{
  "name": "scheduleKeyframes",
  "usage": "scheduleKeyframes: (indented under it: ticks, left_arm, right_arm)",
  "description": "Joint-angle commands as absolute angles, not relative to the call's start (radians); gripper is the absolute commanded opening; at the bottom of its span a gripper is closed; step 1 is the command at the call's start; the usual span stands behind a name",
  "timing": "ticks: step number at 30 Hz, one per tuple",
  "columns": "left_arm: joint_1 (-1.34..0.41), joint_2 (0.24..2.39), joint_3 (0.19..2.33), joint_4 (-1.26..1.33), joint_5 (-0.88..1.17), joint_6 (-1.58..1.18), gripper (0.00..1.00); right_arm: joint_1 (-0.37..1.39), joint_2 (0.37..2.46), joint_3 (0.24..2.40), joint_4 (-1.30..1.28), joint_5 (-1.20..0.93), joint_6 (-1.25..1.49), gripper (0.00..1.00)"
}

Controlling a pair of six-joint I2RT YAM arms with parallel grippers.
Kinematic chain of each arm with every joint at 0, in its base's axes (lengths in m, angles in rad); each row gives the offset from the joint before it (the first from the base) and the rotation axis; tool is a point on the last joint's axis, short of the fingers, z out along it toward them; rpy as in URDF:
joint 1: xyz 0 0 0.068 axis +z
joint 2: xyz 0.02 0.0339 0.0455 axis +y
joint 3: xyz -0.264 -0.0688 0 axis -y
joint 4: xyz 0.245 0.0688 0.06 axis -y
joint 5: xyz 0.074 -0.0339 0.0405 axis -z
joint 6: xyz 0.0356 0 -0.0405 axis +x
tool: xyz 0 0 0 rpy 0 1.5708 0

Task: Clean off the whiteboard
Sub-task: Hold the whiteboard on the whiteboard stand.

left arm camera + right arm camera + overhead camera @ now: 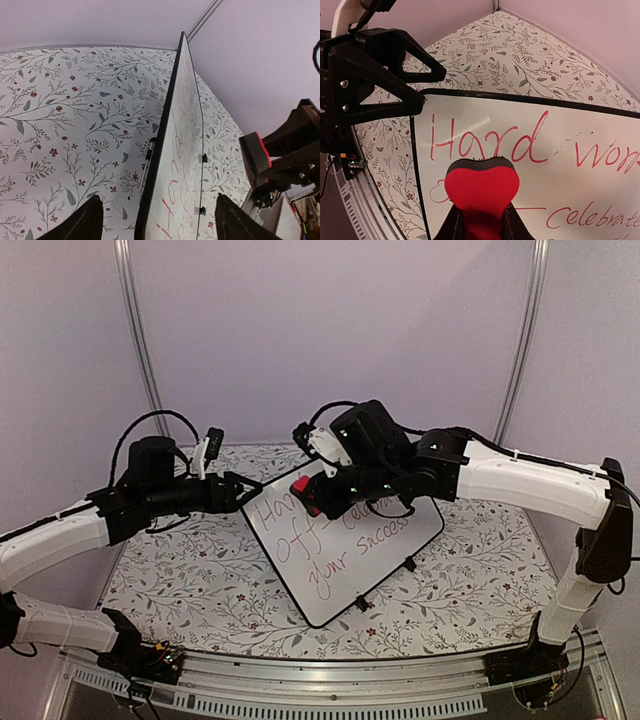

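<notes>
Whiteboard (pixel 345 560) is seen mid-table, tilted on its feet (pixel 408 563). Its upper left corner is straddled by the left gripper (pixel 240 492). The fingers (pixel 82 222) are spread, with cloth showing between each one and the rim, so no clamping is visible. The eraser (pixel 481 192) is pinched in the right gripper (pixel 481 227) and held over the top line of writing (pixel 487 142), just under "Hard". In the left wrist view it appears to stand just off the board's face, so contact cannot be confirmed.

None of the red text has been wiped, so the task is judged barely begun.

Several faults can be foreseen:
- With the corner not gripped, the board could be pushed or spun across the cloth once a stroke is pressed down.
- On its feet, the board could rock under uneven pressure.
- Too light a touch would likely smear the ink rather than lift it.
- The two grippers are close together at that corner, so a leftward stroke could bring them into collision.

The table is covered by a pale cloth (pixel 200 580) printed with grey leaves and small red flowers, which could bunch if the board is dragged. The space is closed in by plain lilac walls (pixel 330 320). Metal poles (pixel 135 330) stand at the rear, and a ribbed rail (pixel 350 680) runs along the near edge.
</notes>
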State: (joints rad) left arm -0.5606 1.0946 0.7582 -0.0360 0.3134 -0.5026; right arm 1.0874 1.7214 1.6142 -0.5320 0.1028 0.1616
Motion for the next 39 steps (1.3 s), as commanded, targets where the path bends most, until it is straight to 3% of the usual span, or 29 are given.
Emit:
scheduleKeyframes:
  ticks: [1,10,14,26,39]
  left_arm:
    - [-0.534,1.065,0.776,-0.1,0.414,-0.432,0.75]
    - [-0.493,0.992,0.688,-0.07,0.441,-0.432,0.6]
    - [-0.488,1.025,0.691,-0.079,0.436,-0.435,0.58]
    - [-0.453,1.04,0.671,-0.029,0.507,-0.471,0.28]
    - [-0.449,1.057,0.665,-0.016,0.538,-0.482,0.16]
  right_arm:
    - [1.13,1.803,1.702,-0.597,0.221,0.186,0.11]
    - [1.171,1.861,1.747,-0.574,0.329,0.225,0.07]
    - [1.18,1.892,1.784,-0.578,0.333,0.221,0.05]
    - [1.204,1.943,1.806,-0.526,0.373,0.208,0.05]
    - [1.215,2.009,1.894,-0.547,0.362,0.182,0.06]
